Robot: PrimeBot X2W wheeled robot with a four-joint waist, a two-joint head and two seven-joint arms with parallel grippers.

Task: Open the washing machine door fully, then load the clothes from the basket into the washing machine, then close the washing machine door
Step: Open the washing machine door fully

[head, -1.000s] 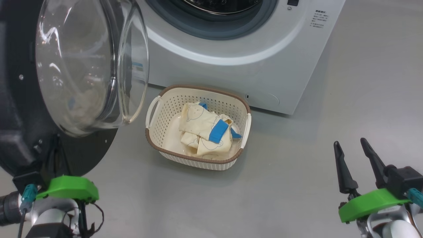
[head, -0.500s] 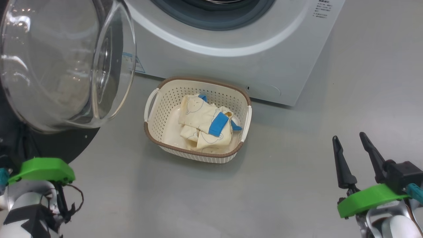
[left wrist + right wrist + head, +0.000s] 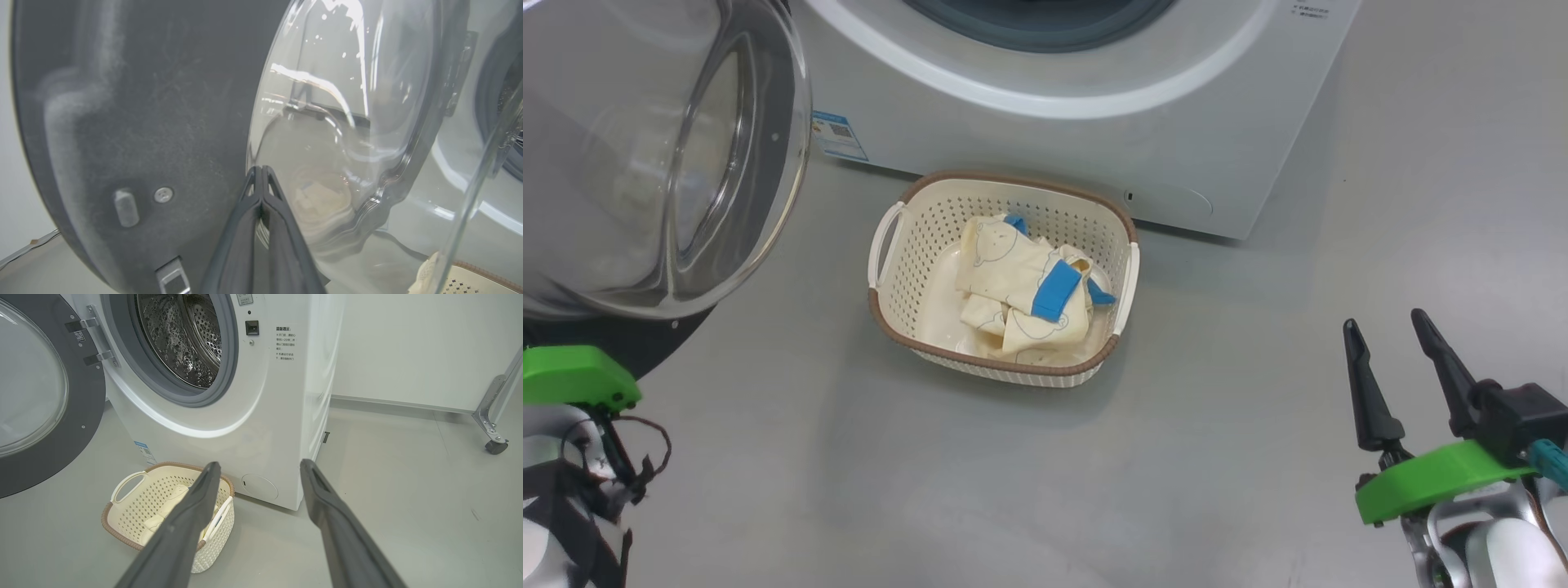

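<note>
The large round washing machine door [image 3: 645,163], black-rimmed with a bulging clear glass bowl, stands swung out on the left, closing off that side next to the small cream perforated plastic basket [image 3: 913,253]. Bare grey floor [image 3: 1217,425] lies open before and right of the basket. Above it, the steel drum mouth [image 3: 184,339] of the white washing machine [image 3: 261,416] gapes unobstructed.

We take this for a lab or test room fitted out as a laundry corner. A white front-loading washing machine [image 3: 265,428] stands on a bare, smooth grey floor [image 3: 408,486], beside a plain pale wall [image 3: 408,347] with a grey skirting strip [image 3: 388,403]. Off to one side we see a metal frame leg [image 3: 488,396] on a caster [image 3: 496,447], the kind of rig a workshop has. A cream basket [image 3: 107,522] sits on the floor just before the machine.
</note>
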